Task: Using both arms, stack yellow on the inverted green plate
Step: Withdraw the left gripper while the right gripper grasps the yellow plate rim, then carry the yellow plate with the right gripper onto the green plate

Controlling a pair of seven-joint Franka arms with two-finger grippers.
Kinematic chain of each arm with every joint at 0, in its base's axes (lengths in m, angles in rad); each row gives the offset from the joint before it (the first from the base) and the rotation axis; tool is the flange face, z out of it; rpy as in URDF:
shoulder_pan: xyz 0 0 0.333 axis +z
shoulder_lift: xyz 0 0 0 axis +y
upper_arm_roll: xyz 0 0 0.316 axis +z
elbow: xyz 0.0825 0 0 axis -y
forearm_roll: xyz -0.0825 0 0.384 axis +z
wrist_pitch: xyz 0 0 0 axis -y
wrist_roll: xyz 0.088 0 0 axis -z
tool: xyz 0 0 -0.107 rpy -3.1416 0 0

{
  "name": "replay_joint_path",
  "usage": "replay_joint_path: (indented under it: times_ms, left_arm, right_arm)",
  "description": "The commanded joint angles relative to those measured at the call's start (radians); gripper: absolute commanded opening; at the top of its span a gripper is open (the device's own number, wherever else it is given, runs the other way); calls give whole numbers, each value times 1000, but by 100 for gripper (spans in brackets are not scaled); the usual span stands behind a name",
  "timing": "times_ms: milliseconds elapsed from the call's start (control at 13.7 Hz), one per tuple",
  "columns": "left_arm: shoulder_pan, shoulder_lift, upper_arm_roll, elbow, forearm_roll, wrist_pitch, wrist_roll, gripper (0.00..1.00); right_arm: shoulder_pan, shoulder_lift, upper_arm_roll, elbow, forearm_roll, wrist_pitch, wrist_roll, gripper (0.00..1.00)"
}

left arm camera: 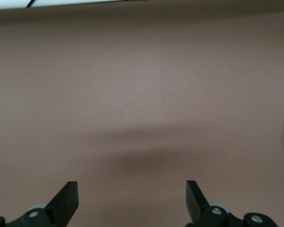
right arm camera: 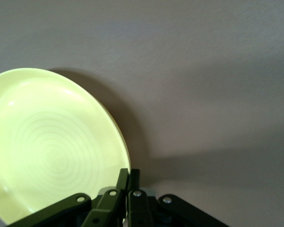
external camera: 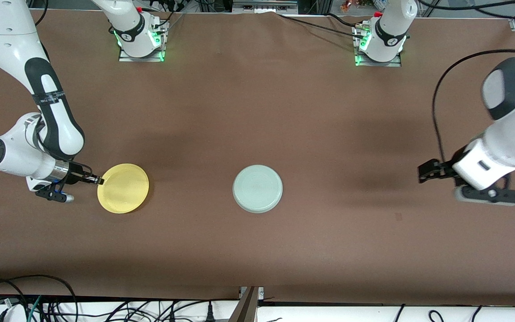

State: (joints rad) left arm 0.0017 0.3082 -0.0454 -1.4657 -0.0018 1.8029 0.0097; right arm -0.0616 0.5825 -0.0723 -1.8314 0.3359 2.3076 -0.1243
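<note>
Two plates, two arms, two grippers

One yellow plate [external camera: 123, 188], one pale green plate [external camera: 257, 188]; two white robot arms, the right gripper [external camera: 99, 180] and left gripper [external camera: 424, 171], one apiece.

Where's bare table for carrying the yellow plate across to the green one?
The brown table is bare between the yellow plate and the green plate, and between the green plate and the open left gripper. It is crowded only at the yellow plate's rim, where the right gripper is shut on it.
</note>
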Motion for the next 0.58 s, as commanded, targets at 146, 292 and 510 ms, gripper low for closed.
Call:
replay_joint_path:
  times_ms: [146, 292, 510]
  left_arm:
    - [-5, -126, 53, -77, -24, -140, 12, 100]
    - [0, -118, 61, -73, -24, -145, 19, 100]
    - [-3, -89, 67, -45, -23, -145, 18, 100]
  right_arm:
    - [5, -167, 106, 17, 14, -230, 248, 0]
    - [5, -191, 184, 17, 9, -243, 363, 0]
    - [72, -208, 256, 29, -3, -209, 568, 0]
